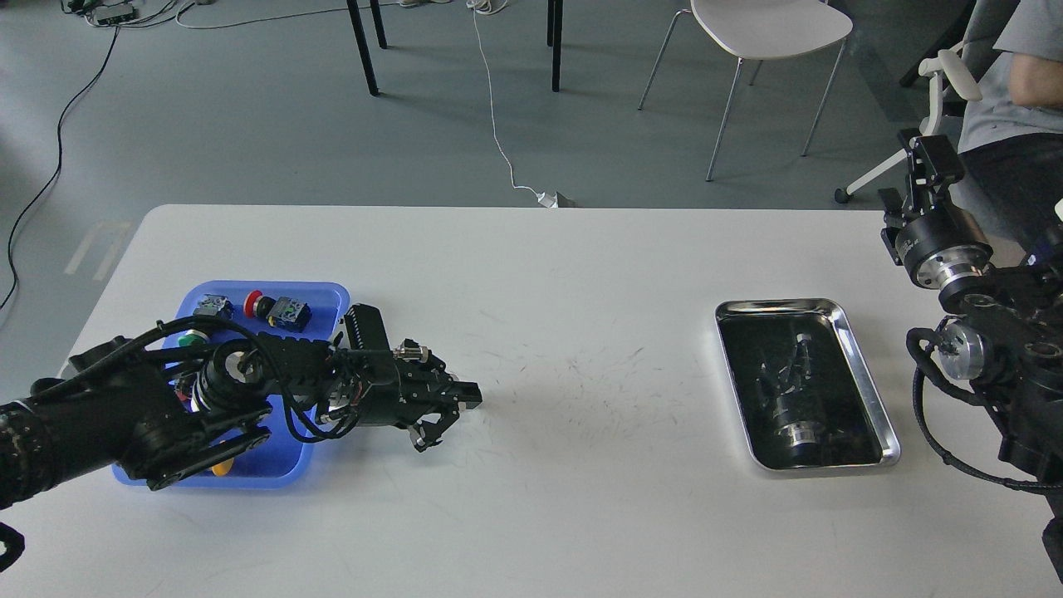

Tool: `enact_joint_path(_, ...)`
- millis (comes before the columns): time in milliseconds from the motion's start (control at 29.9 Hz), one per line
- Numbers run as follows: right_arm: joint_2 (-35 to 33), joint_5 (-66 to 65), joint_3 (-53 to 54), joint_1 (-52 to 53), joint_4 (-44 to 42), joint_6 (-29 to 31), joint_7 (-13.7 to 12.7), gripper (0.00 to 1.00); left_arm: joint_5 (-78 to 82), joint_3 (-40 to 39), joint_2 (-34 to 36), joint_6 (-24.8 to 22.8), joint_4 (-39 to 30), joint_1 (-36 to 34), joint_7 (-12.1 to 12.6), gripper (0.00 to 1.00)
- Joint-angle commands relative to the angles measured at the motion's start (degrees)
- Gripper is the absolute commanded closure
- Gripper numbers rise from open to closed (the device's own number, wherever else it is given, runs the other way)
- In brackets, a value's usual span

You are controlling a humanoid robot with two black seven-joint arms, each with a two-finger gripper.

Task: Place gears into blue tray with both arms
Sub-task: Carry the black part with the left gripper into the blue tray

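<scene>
The blue tray point(336, 292) lies at the table's left, partly covered by my left arm. My left gripper point(470, 397) hovers low over the table just right of the tray, pointing right, its two fingers pressed together. Anything pinched between the tips is too small and dark to make out. No gears stand out on the table. My right gripper point(928, 159) is raised beyond the table's right edge, dark and seen from behind, so its fingers cannot be told apart.
Inside the blue tray lie push-button switches with a red cap point(254, 299), a green cap point(193, 338) and a yellow one point(220, 468). A shiny steel tray point(864, 365) with a dark inside sits at the right. A chair and a seated person are behind the table.
</scene>
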Motion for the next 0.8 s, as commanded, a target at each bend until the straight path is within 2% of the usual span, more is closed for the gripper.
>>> enact_joint_path(0,0.1,0.0,0.0,-0.2,0.0,0.0,0.0,0.06,-0.1,-0.3,3.2,-0.1,-0.1,-0.5,0.0,0.92)
enact_joint_path(201,0.1,0.0,0.1,-0.3,0.0,0.0,0.0,0.06,-0.8,-0.6,9.0,-0.3,0.1,-4.1,0.0,0.92)
enact_joint_path(435,0.1,0.0,0.0,-0.3,0.0,0.0,0.0,0.06,-10.5,0.0,16.2,-0.2,1.0,-7.2,0.0,0.93)
enact_joint_path(602,0.1,0.0,0.0,-0.2,0.0,0.1,0.0,0.06,-10.7,0.0,21.3,0.2,1.7,-6.1,0.0,0.93)
enact_joint_path(769,0.0,0.0,0.0,-0.3,0.0,0.3,0.0,0.06,-11.0,-0.2,24.0,2.7,1.9,-0.5,0.0,0.93)
